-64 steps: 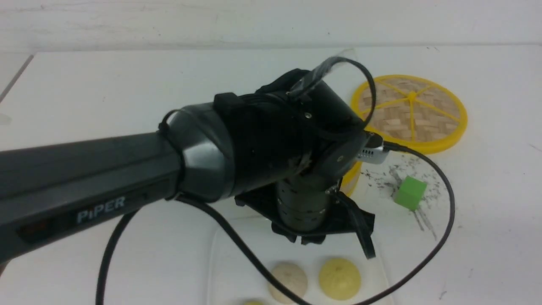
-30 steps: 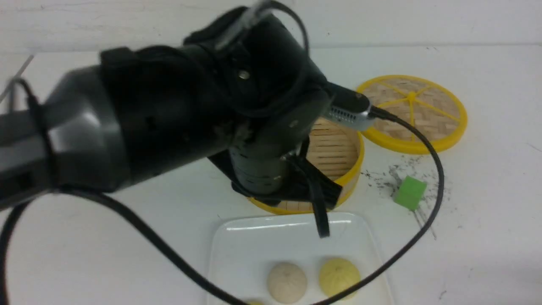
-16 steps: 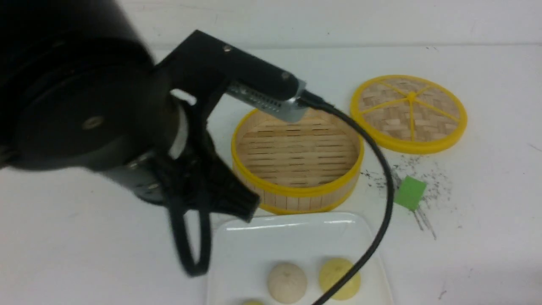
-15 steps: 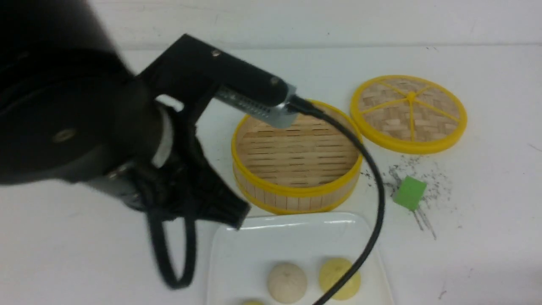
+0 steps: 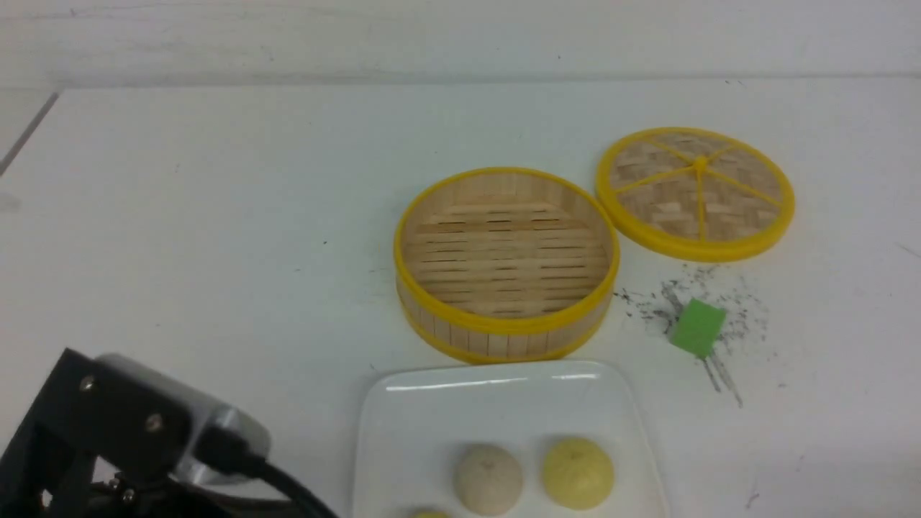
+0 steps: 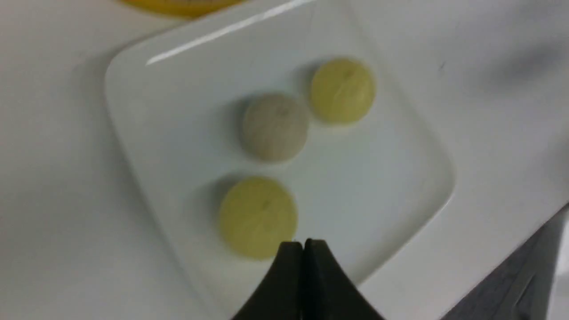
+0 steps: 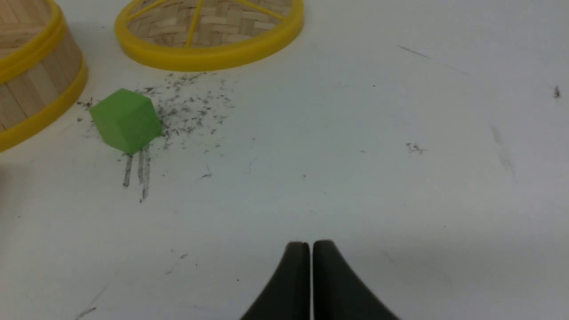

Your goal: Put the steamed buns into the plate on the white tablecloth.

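Note:
The white plate (image 5: 432, 424) lies on the white tablecloth (image 5: 216, 216) at the front. An off-white bun (image 5: 488, 479) and a pale yellow bun (image 5: 578, 473) sit in it, and the top of a third yellow bun (image 5: 429, 514) shows at the frame's edge. The left wrist view shows the plate (image 6: 391, 186) with the off-white bun (image 6: 275, 126) and two yellow buns (image 6: 342, 90) (image 6: 257, 217). My left gripper (image 6: 303, 243) is shut and empty above the plate's near edge. My right gripper (image 7: 310, 244) is shut and empty over bare cloth.
An empty bamboo steamer basket (image 5: 506, 262) stands behind the plate, its woven lid (image 5: 696, 192) at the back right. A green cube (image 5: 696, 328) sits on dark smudges right of the steamer. My left wrist's camera mount (image 5: 122, 439) shows at the front left corner.
My left arm has pulled back from over the steamer and plate, leftward and toward me, and up, to the front left corner. The buns have not moved.

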